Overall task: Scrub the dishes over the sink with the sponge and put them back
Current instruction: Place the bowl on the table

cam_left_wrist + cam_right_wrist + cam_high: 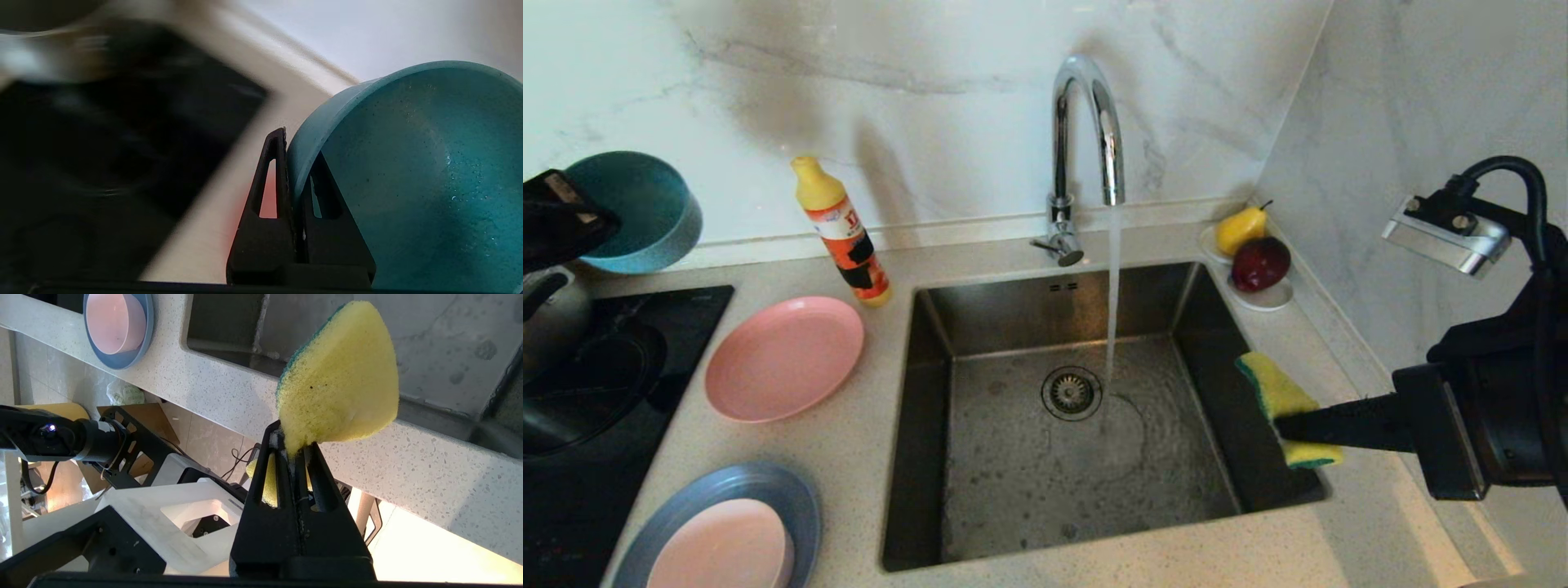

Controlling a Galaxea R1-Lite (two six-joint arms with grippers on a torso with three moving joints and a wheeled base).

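**Teal bowl lifted at the left, sponge held at the sink's right edge**

The speckled worktop (1347,523) carries everything. Its steel sink (1013,482) lies just left of the right pincer (1278,426), with water running from the curved chrome tap (1086,131) to a spot beside the drain. A black hob (580,457) sits below the left pincer (295,163).

The salmon-pink plate (784,358) lies on the worktop between the left pincer and the sink. Nearer the robot, the grey-blue plate (796,498) carries the pale pink bowl (719,545).

The left pincer is clamped on the rim of the teal bowl (637,211), holding it tilted in the air, one finger inside and one outside.

The right pincer is pinched tight on the yellow sponge (1278,392), which hangs over the sink's right edge.
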